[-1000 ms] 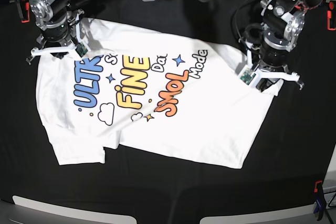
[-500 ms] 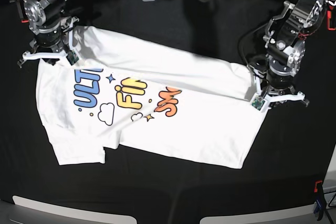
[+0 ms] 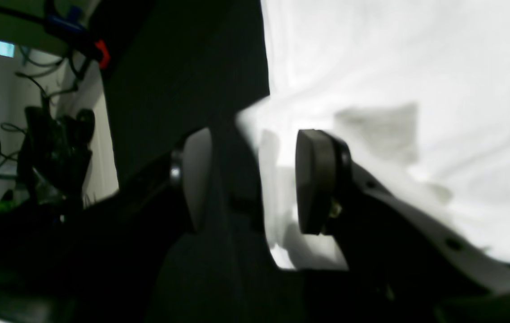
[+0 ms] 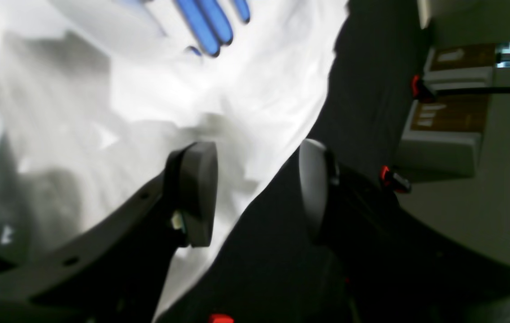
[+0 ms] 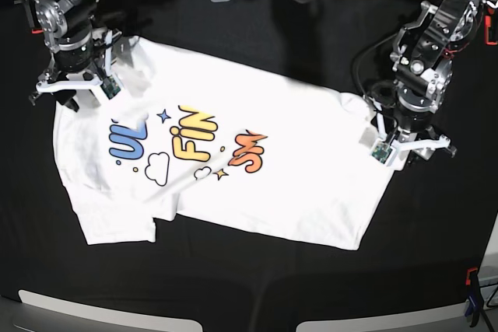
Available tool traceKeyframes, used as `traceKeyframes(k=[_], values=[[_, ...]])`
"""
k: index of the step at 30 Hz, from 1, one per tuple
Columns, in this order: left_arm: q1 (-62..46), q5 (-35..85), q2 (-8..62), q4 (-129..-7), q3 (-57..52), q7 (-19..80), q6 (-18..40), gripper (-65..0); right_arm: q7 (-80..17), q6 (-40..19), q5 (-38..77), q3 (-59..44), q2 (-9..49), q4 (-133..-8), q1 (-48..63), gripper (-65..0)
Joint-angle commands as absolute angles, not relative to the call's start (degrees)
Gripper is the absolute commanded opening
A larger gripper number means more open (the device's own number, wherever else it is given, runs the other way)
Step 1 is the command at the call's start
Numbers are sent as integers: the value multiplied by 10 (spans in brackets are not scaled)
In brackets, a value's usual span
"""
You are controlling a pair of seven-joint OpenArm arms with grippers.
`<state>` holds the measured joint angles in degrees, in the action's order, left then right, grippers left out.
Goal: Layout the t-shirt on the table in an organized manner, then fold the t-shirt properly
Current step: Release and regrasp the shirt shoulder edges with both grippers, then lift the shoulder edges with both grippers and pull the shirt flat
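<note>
Left wrist view: left gripper [image 3: 255,179] with jaws parted, shirt [image 3: 394,89] edge between the pads, nothing pinched. Shirt fills the right of frame, table [image 3: 183,72] dark at centre.

Right wrist view: right gripper [image 4: 257,193] also spread wide over the shirt's hem, blue print at top.

Base view: shirt spread mid-table, top folded over the print; grippers at upper left and right.

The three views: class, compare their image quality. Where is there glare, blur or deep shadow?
Base view: sharp and evenly lit, the t-shirt print readable on the dark table. Left wrist view: the shirt is blown out to near-featureless white, the left gripper dark and soft. Right wrist view: the cloth and blue lettering are fairly clear, only slightly soft; the right gripper sits in shadow.
</note>
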<state>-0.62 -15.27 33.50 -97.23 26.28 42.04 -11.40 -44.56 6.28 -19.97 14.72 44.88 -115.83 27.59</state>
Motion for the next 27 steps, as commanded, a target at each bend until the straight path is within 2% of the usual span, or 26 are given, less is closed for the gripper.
traceKeyframes(k=[1,6,11,13,16,19,23,27], values=[[2,-162,342,-981,259,425,-127,-367,-440,79,-210,142,452,-1166,273,-361],[1,-164,342,-981,259,512,-112,-368,-478,73,-205,143,431,-1200,287,-362],[-29,-178,343,-1030,259,512,-24,-369,-476,49,-207,143,429,-1299,356,-362],[-52,-188,345,-1080,259,505,32,-369,-476,49,-210,143,429,-1326,386,-362],[-82,-144,376,-1131,260,474,85,-369,-477,49,-210,143,428,-1337,418,-362],[-100,-147,414,-1126,260,446,105,-369,-481,49,-210,143,428,-1337,431,-362],[-102,-185,448,-1077,260,358,105,-369,-482,49,-210,143,427,-1338,430,-362],[-87,-199,439,-1021,260,386,92,-369,-483,49,-210,143,427,-1338,430,-362]])
